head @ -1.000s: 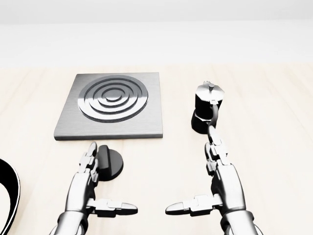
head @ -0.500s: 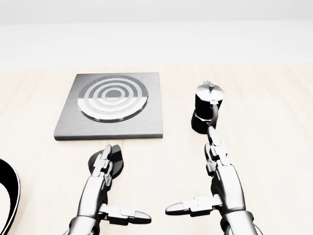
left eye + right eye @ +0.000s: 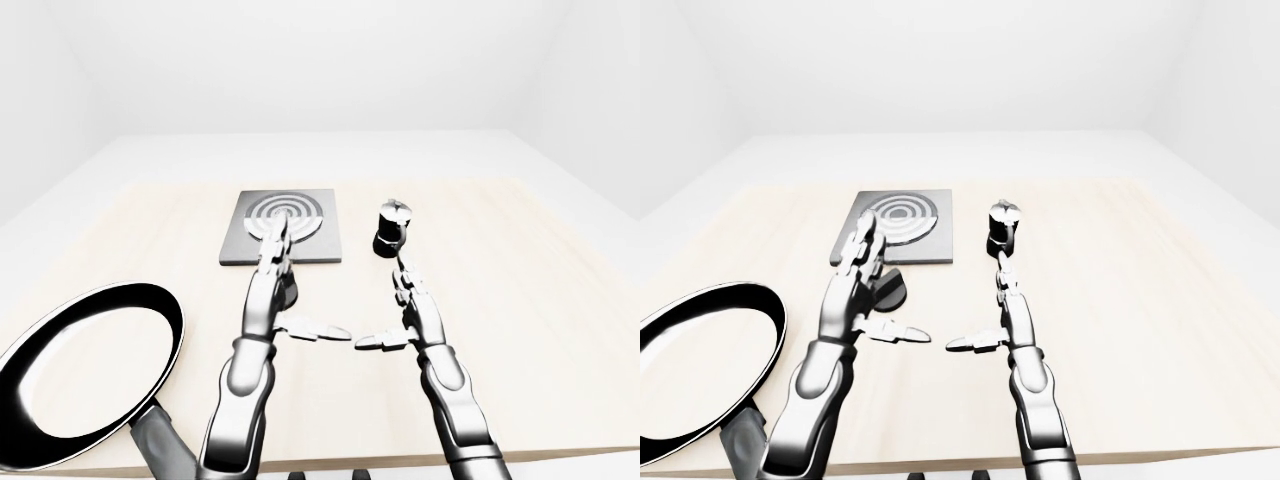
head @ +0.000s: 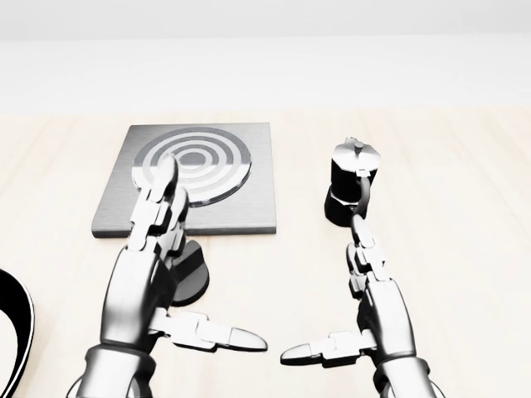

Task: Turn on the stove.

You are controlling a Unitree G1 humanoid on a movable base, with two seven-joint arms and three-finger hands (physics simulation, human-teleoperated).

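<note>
Knob (image 4: 192, 274) of the stove (image 4: 187, 179) sits on the bench (image 4: 465, 249) just near of the plate, under your left robot hand (image 4: 158, 249), whose fingers are spread apart; the knob is already turned and the stove is on.

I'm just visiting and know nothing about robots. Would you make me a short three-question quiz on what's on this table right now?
1. True or false: the left hand is closed tightly around the moka pot.
2. In the head view, the round black knob lies: A) above the stove plate, B) just below it, C) to the right of the pot.
3. Fill in: at the left-eye view's lower left lies a large black frying ____.

Key
1. False: both hands, the right hand included, are open, and the left one is above the knob.
2. B
3. pan
</note>
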